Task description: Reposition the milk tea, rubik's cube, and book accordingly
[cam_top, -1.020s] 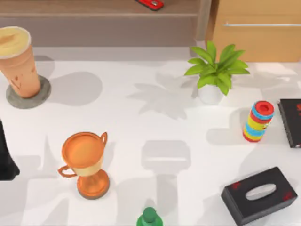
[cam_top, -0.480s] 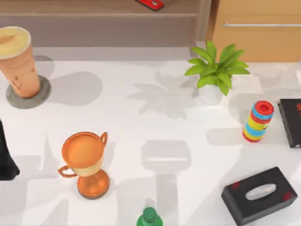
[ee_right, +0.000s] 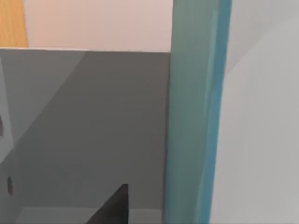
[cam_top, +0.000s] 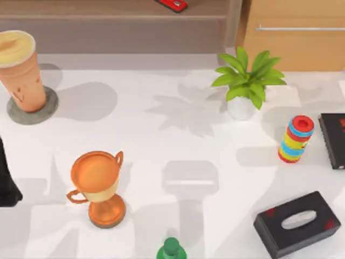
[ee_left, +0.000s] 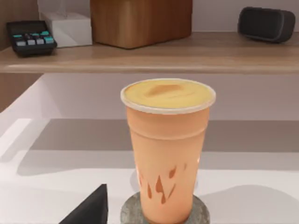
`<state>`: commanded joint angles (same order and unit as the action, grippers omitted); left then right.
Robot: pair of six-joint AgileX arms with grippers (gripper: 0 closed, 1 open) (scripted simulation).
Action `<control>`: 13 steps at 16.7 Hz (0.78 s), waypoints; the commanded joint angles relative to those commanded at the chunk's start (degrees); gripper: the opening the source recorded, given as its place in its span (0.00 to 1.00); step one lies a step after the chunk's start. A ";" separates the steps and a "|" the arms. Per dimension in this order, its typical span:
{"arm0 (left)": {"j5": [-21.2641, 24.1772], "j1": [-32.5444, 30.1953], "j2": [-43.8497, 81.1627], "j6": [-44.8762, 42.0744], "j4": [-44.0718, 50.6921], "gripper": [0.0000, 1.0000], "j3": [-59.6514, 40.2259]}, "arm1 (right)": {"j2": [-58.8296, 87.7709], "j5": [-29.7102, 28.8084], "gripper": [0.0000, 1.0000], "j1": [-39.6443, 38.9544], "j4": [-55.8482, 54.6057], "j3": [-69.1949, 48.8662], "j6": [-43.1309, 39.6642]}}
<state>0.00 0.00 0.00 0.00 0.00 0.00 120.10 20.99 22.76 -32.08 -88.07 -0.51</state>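
The milk tea point(cam_top: 20, 70) stands upright on a round grey coaster point(cam_top: 32, 107) at the far left of the white table point(cam_top: 161, 145), close under a wooden shelf point(cam_top: 113, 11) that runs along the back. In the left wrist view the cup point(ee_left: 167, 149) rises straight from the coaster point(ee_left: 163, 212), its creamy top level, with the shelf point(ee_left: 140, 58) behind it carrying a black keypad device point(ee_left: 31, 37), a white box point(ee_left: 67, 28), a wooden block point(ee_left: 140, 21) and a dark speaker point(ee_left: 266, 23). A black finger of the left gripper point(ee_left: 86, 210) shows at the edge of that view, near the cup but not touching it; whether that gripper is wide or narrow I cannot tell. In the top view the left arm point(cam_top: 6, 181) is a dark shape at the table's left edge, between the cup and an orange trophy point(cam_top: 99, 186). The book point(ee_right: 196, 116) appears in the right wrist view as an upright teal-blue band very close to the camera, with a dark fingertip of the right gripper point(ee_right: 112, 205) beside it; I cannot tell whether the fingers hold it. Elsewhere on the table are a potted plant point(cam_top: 247, 83) at the back, a striped ring stack point(cam_top: 295, 139) to its right, a flat black slab point(cam_top: 334, 140) at the right edge, a black tissue box point(cam_top: 297, 222) near the front right, and a green bottle top point(cam_top: 171, 249) at the front.
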 joint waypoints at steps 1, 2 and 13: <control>0.00 0.00 0.00 0.00 0.00 1.00 0.00 | 0.00 0.00 0.62 0.00 0.00 0.00 0.00; 0.00 0.00 0.00 0.00 0.00 1.00 0.00 | 0.00 0.00 0.55 0.00 0.00 0.00 0.00; 0.00 0.00 0.00 0.00 0.00 1.00 0.00 | 0.00 0.00 0.00 0.00 0.00 0.00 0.00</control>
<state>0.00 0.00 0.00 0.00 0.00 0.00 120.10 20.99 22.76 -32.08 -88.07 -0.51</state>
